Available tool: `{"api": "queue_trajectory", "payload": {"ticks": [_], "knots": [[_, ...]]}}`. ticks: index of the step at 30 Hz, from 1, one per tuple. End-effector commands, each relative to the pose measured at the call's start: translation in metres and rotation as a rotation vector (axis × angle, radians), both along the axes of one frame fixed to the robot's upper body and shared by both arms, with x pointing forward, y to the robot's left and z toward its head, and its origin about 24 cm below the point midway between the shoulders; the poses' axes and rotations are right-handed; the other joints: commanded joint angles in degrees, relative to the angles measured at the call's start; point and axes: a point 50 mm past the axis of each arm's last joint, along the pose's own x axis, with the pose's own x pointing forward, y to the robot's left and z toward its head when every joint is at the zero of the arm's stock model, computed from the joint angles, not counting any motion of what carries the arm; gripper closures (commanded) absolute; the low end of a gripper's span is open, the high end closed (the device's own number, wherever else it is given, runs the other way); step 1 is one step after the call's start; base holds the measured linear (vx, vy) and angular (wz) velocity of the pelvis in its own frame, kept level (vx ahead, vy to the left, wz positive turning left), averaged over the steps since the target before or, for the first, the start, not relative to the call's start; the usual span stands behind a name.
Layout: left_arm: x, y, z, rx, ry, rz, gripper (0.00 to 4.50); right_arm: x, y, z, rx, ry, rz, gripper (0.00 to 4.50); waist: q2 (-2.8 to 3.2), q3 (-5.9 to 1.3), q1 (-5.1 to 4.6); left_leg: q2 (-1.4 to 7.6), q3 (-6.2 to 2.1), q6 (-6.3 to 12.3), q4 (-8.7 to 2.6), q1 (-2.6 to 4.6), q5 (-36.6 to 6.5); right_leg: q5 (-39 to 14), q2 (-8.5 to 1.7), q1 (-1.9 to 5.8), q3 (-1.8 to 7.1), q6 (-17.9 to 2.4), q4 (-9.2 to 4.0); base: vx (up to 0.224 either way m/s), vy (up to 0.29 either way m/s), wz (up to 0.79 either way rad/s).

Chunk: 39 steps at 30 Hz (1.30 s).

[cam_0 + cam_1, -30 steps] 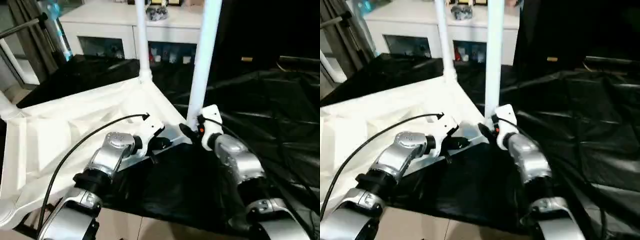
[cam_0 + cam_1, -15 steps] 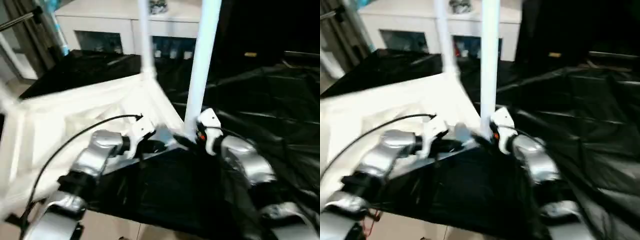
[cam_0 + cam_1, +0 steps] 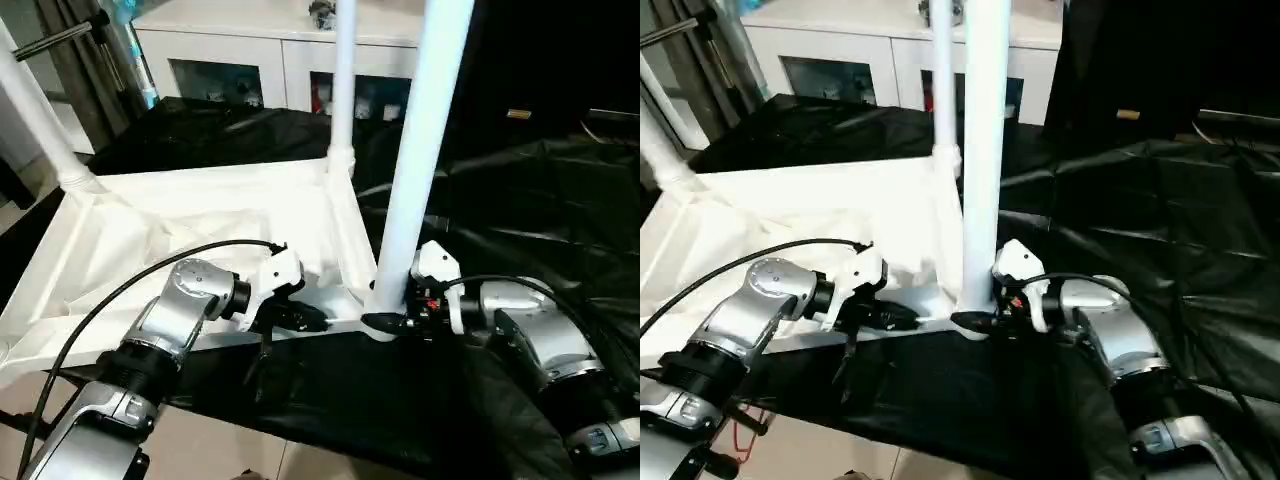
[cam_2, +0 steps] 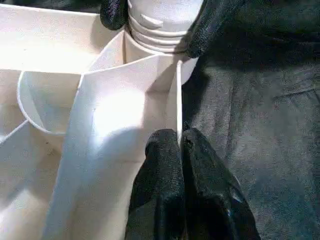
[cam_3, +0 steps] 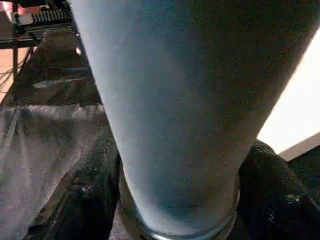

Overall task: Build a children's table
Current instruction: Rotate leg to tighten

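Reaching forward, left gripper (image 4: 179,150) pinched tabletop (image 3: 180,225) rim wall closed; right gripper (image 5: 175,200) clasped base of upright near leg (image 3: 425,150), forearm level.

White tabletop (image 3: 200,215) and white legs (image 3: 425,150) on black sheeting (image 3: 520,200).

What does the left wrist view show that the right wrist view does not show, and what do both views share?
The left wrist view alone shows the left end effector shut on the thin edge rib of the tabletop, beside a leg's round socket. The right wrist view alone shows the tall smooth shaft of the leg from close up. Both share that leg's base with the right end effector around it, one black finger on each side, and the black cloth underneath.
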Motion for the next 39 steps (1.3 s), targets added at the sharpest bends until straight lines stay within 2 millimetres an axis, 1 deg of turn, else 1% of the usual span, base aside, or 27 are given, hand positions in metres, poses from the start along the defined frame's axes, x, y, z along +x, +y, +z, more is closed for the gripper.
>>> {"api": "queue_trajectory", "payload": {"ticks": [1, 3, 8, 10, 11, 12, 14, 15, 16, 17, 18, 19, 21, 23, 24, 25, 26, 27, 29, 30, 31, 33, 34, 35, 37, 38, 39], "knots": [[-0.001, -0.011, 0.005, -0.025, -0.023, -0.041, 4.5, -0.012, 0.022, -0.002, 0.031, 0.033, 0.143, 1.77, -0.31, -3.58, 0.1, 2.1, -0.61, 3.77, -3.66, 0.53, -10.2, -6.2, -2.76, 3.05, 2.19, -15.3, -3.26, 0.0, 0.0, 0.0], [0.0, -0.011, 0.006, -0.028, -0.024, -0.036, 4.5, -0.013, 0.022, -0.003, 0.031, 0.036, 0.142, 1.79, -0.2, -3.61, 0.08, 2.11, -0.6, 3.99, -3.62, 0.56, -9.8, -5.8, -2.74, 3.03, 2.14, -15.5, -3.22, 0.0, 0.0, 0.0], [0.002, -0.013, 0.004, -0.019, -0.038, -0.001, 4.5, -0.011, 0.029, -0.011, 0.071, 0.055, 0.043, 1.8, -0.88, -3.45, 0.04, 2.12, -0.59, 3.59, -3.74, 0.51, -10.8, -9.1, -2.82, 3.01, 2.19, -14.7, -3.52, 0.0, 0.0, 0.0], [0.002, -0.013, 0.004, -0.019, -0.038, -0.001, 4.5, -0.011, 0.029, -0.011, 0.071, 0.055, 0.043, 1.8, -0.58, -3.38, 0.05, 2.13, -0.64, 3.23, -3.83, 0.59, -11.3, -10.4, -2.86, 2.86, 2.21, -14.2, -3.65, 0.0, 0.0, 0.0], [0.004, -0.015, 0.003, -0.016, -0.048, 0.029, 4.5, -0.006, 0.031, -0.014, 0.079, 0.05, -0.027, 1.8, -1.2, -3.29, -0.05, 2.12, -0.64, 2.93, -3.92, 0.55, -11.7, -11.5, -2.83, 2.87, 2.24, -13.8, -3.77, 0.0, 0.0, 0.0], [0.004, -0.015, 0.003, -0.016, -0.048, 0.029, 4.5, -0.006, 0.031, -0.014, 0.079, 0.05, -0.027, 1.8, -0.81, -3.14, -0.09, 2.08, -0.76, 2.32, -4.08, 0.62, -12.9, -13.9, -2.98, 2.72, 2.26, -13.4, -3.94, 0.0, 0.0, 0.0], [0.011, -0.022, 0.001, -0.002, -0.081, 0.124, 4.5, 0.007, 0.036, -0.022, 0.066, 0.028, -0.226, 1.8, -0.47, -2.81, -0.74, 1.96, -0.85, 0.48, -4.36, 0.86, -16.1, -18.4, -2.95, 2.23, 2.29, -12.2, -4.56, 0.0, 0.0, 0.0], [0.017, -0.029, -0.001, 0.009, -0.095, 0.198, 4.5, 0.015, 0.041, -0.028, 0.056, 0.03, -0.342, 1.8, -0.22, -2.83, -0.8, 1.87, -1.07, -0.2, -4.42, 0.94, -17.1, -19.9, -3.04, 2.37, 2.17, -11.8, -4.59, 0.0, 0.0, 0.0], [0.017, -0.029, -0.001, 0.009, -0.095, 0.198, 4.5, 0.015, 0.041, -0.028, 0.056, 0.03, -0.342, 1.8, -0.38, -2.69, -1.12, 1.81, -1.08, -0.79, -4.54, 0.94, -18.1, -21.6, -2.98, 2.3, 2.14, -11.3, -4.79, 0.0, 0.0, 0.0], [0.023, -0.039, -0.003, 0.012, -0.104, 0.285, 4.5, 0.02, 0.051, -0.034, 0.05, 0.046, -0.459, 1.8, -0.21, -2.69, -1.38, 1.72, -1.31, -1.83, -4.6, 1.26, -20.2, -24.6, -2.99, 2.18, 2.11, -9.8, -5.08, 0.0, 0.0, 0.0], [0.025, -0.042, -0.004, 0.012, -0.105, 0.305, 4.5, 0.021, 0.054, -0.035, 0.049, 0.05, -0.486, 1.8, -0.26, -2.55, -1.61, 1.67, -1.24, -2.1, -4.62, 1.36, -20.6, -24.8, -2.98, 1.95, 2.17, -9.7, -5.25, 0.0, 0.0, 0.0], [0.027, -0.047, -0.004, 0.01, -0.106, 0.331, 4.5, 0.023, 0.059, -0.036, 0.049, 0.055, -0.52, 1.8, -0.45, -2.5, -1.79, 1.61, -1.52, -2.07, -4.76, 1.39, -22.0, -26.2, -2.99, 2.22, 1.95, -9.2, -5.5, 0.0, 0.0, 0.0], [0.028, -0.055, -0.005, 0.007, -0.105, 0.354, 4.5, 0.025, 0.071, -0.037, 0.061, 0.062, -0.568, 1.8, -0.49, -2.63, -2.01, 1.61, -1.48, -1.62, -4.75, 1.47, -22.3, -26.3, -3.03, 2.06, 2.09, -8.8, -5.68, 0.0, 0.0, 0.0], [0.026, -0.06, -0.006, 0.002, -0.106, 0.347, 4.5, 0.025, 0.078, -0.037, 0.059, 0.046, -0.567, 1.8, -0.1, -2.56, -2.13, 1.55, -1.49, -1.39, -4.82, 1.61, -23.1, -25.5, -2.89, 1.97, 2.06, -8.9, -5.83, 0.0, 0.0, 0.0], [0.025, -0.061, -0.007, 0.002, -0.106, 0.346, 4.5, 0.025, 0.079, -0.037, 0.059, 0.043, -0.567, 1.8, -0.2, -2.61, -2.14, 1.55, -1.46, -1.3, -4.82, 1.57, -23.2, -25.3, -2.91, 2.0, 2.07, -8.9, -5.82, 0.0, 0.0, 0.0], [0.024, -0.063, -0.006, -0.011, -0.105, 0.331, 4.5, 0.025, 0.082, -0.035, 0.08, 0.044, -0.554, 1.46, 0.28, -2.67, -2.08, 1.5, -1.5, -1.16, -4.83, 1.56, -23.1, -24.7, -2.93, 2.11, 2.08, -9.0, -5.72, 0.0, 0.0, 0.0], [0.023, -0.064, -0.005, -0.022, -0.105, 0.311, 4.5, 0.025, 0.084, -0.033, 0.105, 0.052, -0.543, 1.11, 0.27, -2.69, -2.1, 1.51, -1.44, -1.03, -4.84, 1.52, -23.2, -24.3, -2.91, 2.1, 2.11, -9.0, -5.83, 0.0, 0.0, 0.0], [0.022, -0.065, -0.004, -0.027, -0.104, 0.295, 4.5, 0.025, 0.084, -0.032, 0.126, 0.061, -0.533, 1.11, 0.04, -2.74, -2.15, 1.5, -1.46, -0.81, -4.87, 1.39, -22.8, -23.4, -2.8, 2.26, 2.09, -9.2, -5.65, 0.0, 0.0, 0.0], [0.02, -0.065, -0.004, -0.032, -0.105, 0.276, 4.5, 0.025, 0.084, -0.029, 0.148, 0.066, -0.515, 1.11, 0.19, -2.72, -2.09, 1.58, -1.44, -0.35, -4.9, 1.35, -22.6, -23.1, -2.9, 2.28, 2.13, -9.7, -5.64, 0.0, 0.0, 0.0], [0.02, -0.064, -0.004, -0.033, -0.106, 0.267, 4.5, 0.024, 0.083, -0.028, 0.154, 0.066, -0.505, 0.78, 0.2, -2.75, -2.09, 1.61, -1.43, -0.37, -4.92, 1.36, -22.4, -22.8, -2.88, 2.29, 2.14, -9.7, -5.64, 0.0, 0.0, 0.0], [0.02, -0.064, -0.004, -0.033, -0.106, 0.267, 4.5, 0.024, 0.083, -0.028, 0.154, 0.066, -0.505, 0.78, 0.22, -2.75, -2.09, 1.63, -1.44, -0.39, -4.94, 1.34, -22.5, -22.5, -2.84, 2.29, 2.14, -9.8, -5.56, 0.0, 0.0, 0.0], [0.016, -0.057, -0.001, -0.046, -0.117, 0.204, 4.5, 0.022, 0.074, -0.02, 0.123, -0.011, -0.402, 0.63, -0.54, -2.84, -2.04, 1.72, -1.4, 0.11, -4.98, 1.09, -21.1, -21.4, -2.89, 2.49, 2.22, -10.0, -5.43, 0.0, 0.0, 0.0], [0.015, -0.056, -0.001, -0.047, -0.12, 0.19, 4.5, 0.021, 0.072, -0.018, 0.116, -0.026, -0.375, 0.63, -0.27, -2.89, -1.86, 1.77, -1.5, 0.27, -4.99, 1.0, -20.7, -20.9, -2.96, 2.65, 2.19, -10.1, -5.28, 0.0, 0.0, 0.0], [0.014, -0.053, 0.0, -0.047, -0.125, 0.17, 4.5, 0.019, 0.069, -0.016, 0.105, -0.044, -0.335, 0.63, -0.17, -3.15, -1.82, 1.92, -1.26, 0.81, -4.8, 0.98, -18.3, -15.8, -2.86, 2.65, 2.34, -11.2, -4.86, 0.0, 0.0, 0.0], [0.012, -0.049, -0.001, -0.042, -0.12, 0.151, 4.5, 0.017, 0.063, -0.013, 0.091, -0.066, -0.28, 0.63, -0.11, -3.29, -1.79, 1.87, -1.14, 1.24, -4.65, 0.93, -16.7, -12.7, -2.77, 2.84, 2.3, -12.2, -4.56, 0.0, 0.0, 0.0], [0.009, -0.044, 0.0, -0.041, -0.116, 0.114, 4.5, 0.013, 0.056, -0.01, 0.08, -0.083, -0.212, 0.63, -0.07, -3.68, -1.56, 1.8, -1.02, 2.57, -4.2, 0.58, -13.0, -7.0, -2.79, 3.36, 2.26, -13.6, -3.89, 0.0, 0.0, 0.0], [0.007, -0.04, 0.0, -0.037, -0.107, 0.085, 4.5, 0.009, 0.049, -0.007, 0.074, -0.085, -0.155, 0.63, -0.05, -3.69, -1.53, 1.81, -0.87, 3.15, -4.07, 0.55, -11.8, -5.1, -2.72, 3.23, 2.28, -14.2, -3.74, 0.0, 0.0, 0.0]]}}
